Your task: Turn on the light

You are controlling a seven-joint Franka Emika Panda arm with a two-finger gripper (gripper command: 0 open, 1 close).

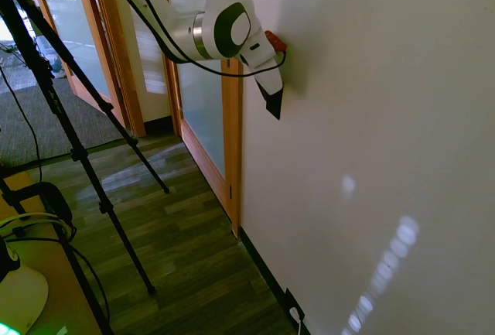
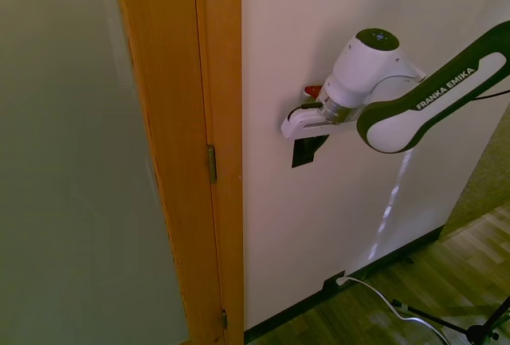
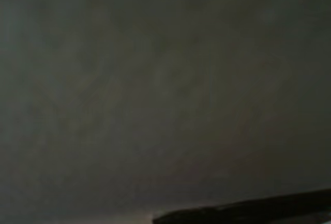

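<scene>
The light itself is out of view. Its switch (image 2: 305,154) is a small black upright plate on the white wall, just right of the wooden door frame. In the first exterior view the switch (image 1: 274,103) shows almost edge-on. My gripper (image 2: 309,126) is pressed flat against the wall right over the top of the plate and hides its upper part. The same gripper (image 1: 271,72) appears in the first exterior view as a white hand touching the wall. The wrist view is dark and blurred, filled by wall surface from very close.
A wooden door frame (image 2: 215,146) with a frosted glass door (image 2: 72,162) stands just left of the switch. Low on the wall, a dark outlet plate (image 2: 331,283) holds a white plug, and its cord trails over the wood floor (image 1: 186,234).
</scene>
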